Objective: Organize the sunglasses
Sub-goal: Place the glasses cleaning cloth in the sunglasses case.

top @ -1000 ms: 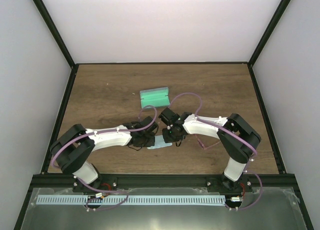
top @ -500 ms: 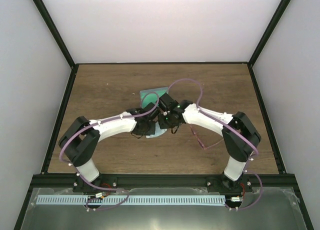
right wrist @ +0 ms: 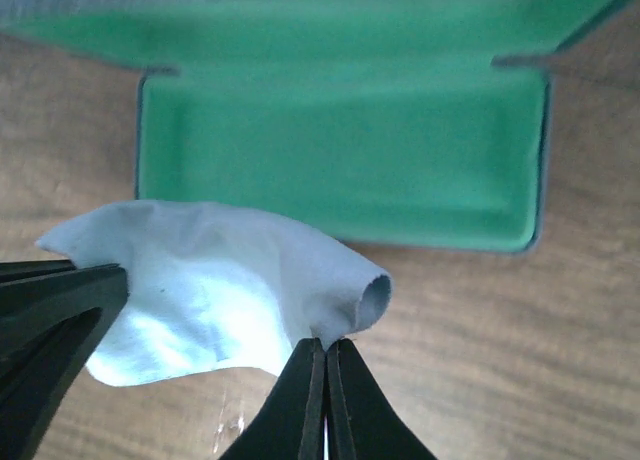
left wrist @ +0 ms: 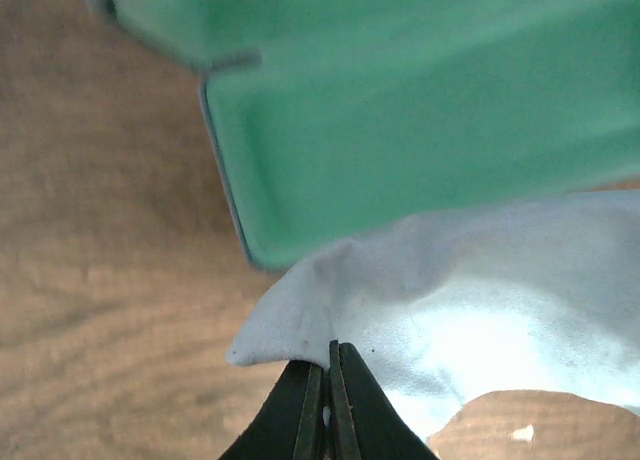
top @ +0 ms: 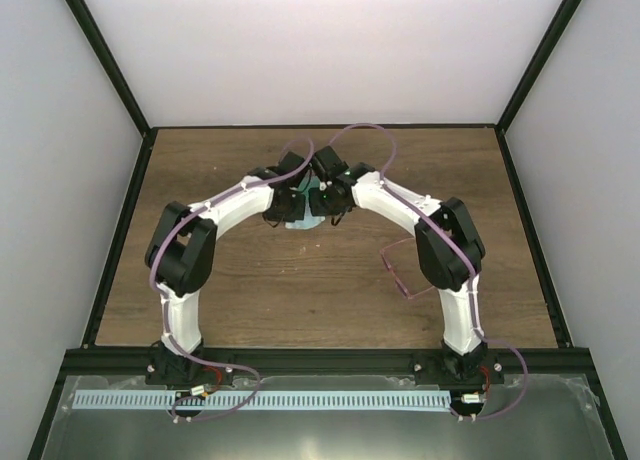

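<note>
left jaws pinching cloth (right wrist: 200,270), right jaws likewise

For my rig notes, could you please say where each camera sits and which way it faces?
Top external: above and behind the bases, looking down at the brown wooden table; both white arms show, plus thin pink-purple sunglasses.
Left wrist: on the left arm, looking down past its shut left gripper.
Right wrist: on the right arm, looking down past its shut right gripper.
Shared: both wrist views show the pinched light-blue cloth and open green-lined case.
</note>
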### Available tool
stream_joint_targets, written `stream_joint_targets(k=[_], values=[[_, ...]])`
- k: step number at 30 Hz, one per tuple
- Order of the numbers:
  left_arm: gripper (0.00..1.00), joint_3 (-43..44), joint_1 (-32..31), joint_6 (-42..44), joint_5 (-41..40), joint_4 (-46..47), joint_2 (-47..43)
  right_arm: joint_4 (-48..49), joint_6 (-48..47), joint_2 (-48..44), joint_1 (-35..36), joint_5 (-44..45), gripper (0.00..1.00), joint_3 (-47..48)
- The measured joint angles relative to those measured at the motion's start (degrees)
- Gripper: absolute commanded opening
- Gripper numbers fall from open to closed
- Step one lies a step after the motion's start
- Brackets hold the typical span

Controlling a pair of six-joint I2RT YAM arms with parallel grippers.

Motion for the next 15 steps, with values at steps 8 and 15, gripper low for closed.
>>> stream_joint_targets(k=[8,15], values=[[0.04,14.1,4.4,6.1,1.2,-3.4,8.3,-2.3,-2.0,7.8,-3.9,-0.5,0.01,10.6],[0.04,17.6,6.7,8.1,4.5,-4.3,12.9,-3.6,-3.4,11.8,-5.1,-0.8,0.01,14.5]])
